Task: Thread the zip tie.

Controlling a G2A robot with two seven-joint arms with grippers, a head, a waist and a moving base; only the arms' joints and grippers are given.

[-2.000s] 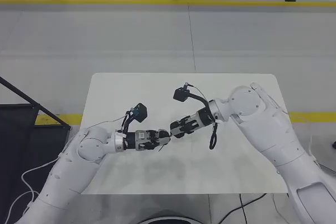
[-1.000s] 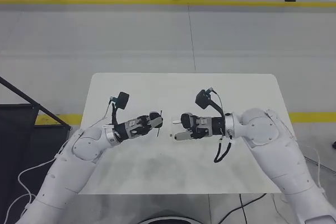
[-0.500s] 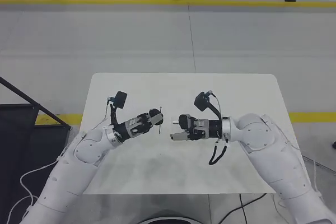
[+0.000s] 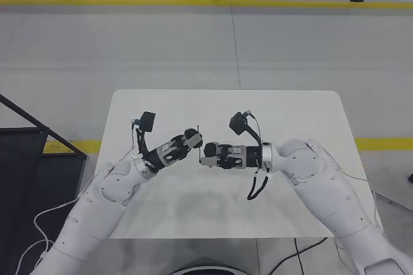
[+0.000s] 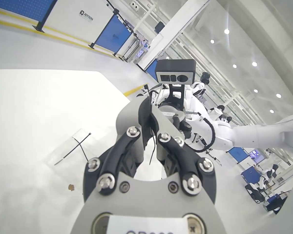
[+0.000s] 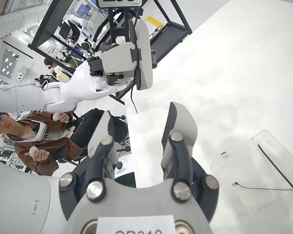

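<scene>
My left gripper point(image 4: 195, 137) hovers over the middle of the white table point(image 4: 296, 117), shut on a thin black zip tie point(image 4: 198, 128). In the left wrist view the zip tie point(image 5: 152, 149) runs between the closed fingers of the left gripper point(image 5: 150, 109), with one end poking past the tips. My right gripper point(image 4: 204, 157) faces it from close by, just short of touching. In the right wrist view the right gripper point(image 6: 139, 120) is open and holds nothing. The left gripper point(image 6: 136, 57) sits just beyond it, and the zip tie point(image 6: 132, 93) hangs down toward the open fingers.
Two spare zip ties point(image 6: 277, 169) lie crossed on a clear plastic sheet point(image 6: 266, 135) on the table below the grippers. They show again in the left wrist view as spare zip ties point(image 5: 73, 151). A black frame stands off the table's left side point(image 4: 14, 110).
After parting from an earlier meeting, the right gripper has moved left again, close to the left gripper. The left gripper has edged right and up, still shut on the tie.
</scene>
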